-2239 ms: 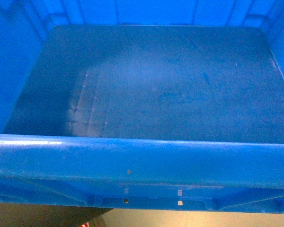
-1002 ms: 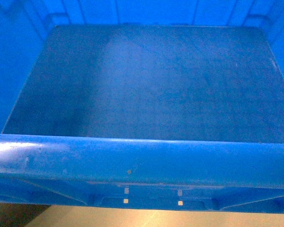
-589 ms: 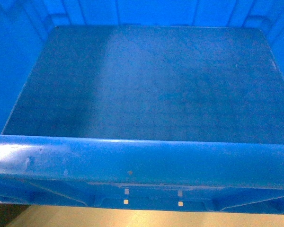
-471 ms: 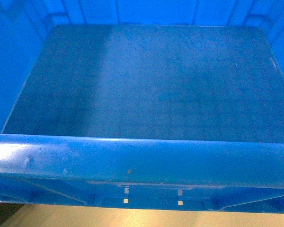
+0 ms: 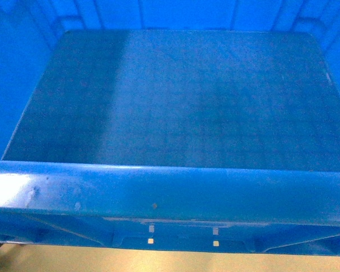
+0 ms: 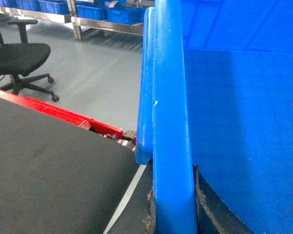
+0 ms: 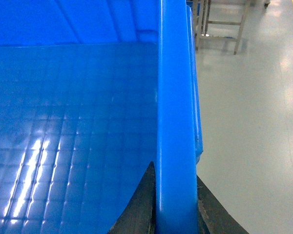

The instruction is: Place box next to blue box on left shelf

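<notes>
1. Box (image 5: 175, 96) is held off the ground between both arms; in the head view its floor and near rim fill the frame, with pale floor showing beneath the rim
2. We find the left gripper (image 6: 173, 204) clamped on the box's left wall rim, one dark finger (image 6: 150, 209) outside the rim and one inside
3. We find the right gripper (image 7: 175, 207) likewise closed on the right wall rim, dark pads either side of the wall
4. Outboard of the left gripper lie a dark flat surface (image 6: 44, 165) and a red frame edge (image 6: 63, 114); further off stand an office chair (image 6: 19, 56) and racks of blue crates (image 6: 88, 9). No roller shelf is visible in any view
5. We judge the box empty, stiff and moderately light but bulky; its glossy plastic looks slippery
6. We judge the thick rolled rim at mid-wall, opposite sides, the soundest hold, since uneven grip could tilt or slip it
</notes>
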Available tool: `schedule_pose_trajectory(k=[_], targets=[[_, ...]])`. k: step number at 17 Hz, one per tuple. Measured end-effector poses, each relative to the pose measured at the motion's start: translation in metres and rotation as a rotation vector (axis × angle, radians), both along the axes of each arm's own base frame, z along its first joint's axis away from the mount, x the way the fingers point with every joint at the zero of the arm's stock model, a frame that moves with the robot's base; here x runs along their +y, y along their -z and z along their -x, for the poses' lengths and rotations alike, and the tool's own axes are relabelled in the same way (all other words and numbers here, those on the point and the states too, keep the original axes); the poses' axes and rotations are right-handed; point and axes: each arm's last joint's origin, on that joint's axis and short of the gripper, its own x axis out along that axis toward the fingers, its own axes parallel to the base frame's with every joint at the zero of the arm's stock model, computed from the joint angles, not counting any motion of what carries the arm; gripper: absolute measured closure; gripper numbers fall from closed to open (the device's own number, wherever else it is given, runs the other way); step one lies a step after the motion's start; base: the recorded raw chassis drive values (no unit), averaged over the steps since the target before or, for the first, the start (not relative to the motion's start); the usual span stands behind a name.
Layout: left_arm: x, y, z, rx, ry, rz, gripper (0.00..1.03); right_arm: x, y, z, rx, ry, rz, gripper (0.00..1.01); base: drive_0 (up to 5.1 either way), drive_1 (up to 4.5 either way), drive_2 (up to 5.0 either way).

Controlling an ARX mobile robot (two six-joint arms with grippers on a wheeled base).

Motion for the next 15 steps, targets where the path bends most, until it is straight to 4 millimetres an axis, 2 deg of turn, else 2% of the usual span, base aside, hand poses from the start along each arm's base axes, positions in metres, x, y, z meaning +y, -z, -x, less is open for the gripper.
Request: schedule_pose_trajectory(k=[15], targets=[[0.0, 0.0, 0.0, 0.0, 0.0, 0.0, 0.94, 0.0, 0.0, 0.0, 0.0, 0.0, 0.0, 0.93, -1.5, -1.55, -1.5]])
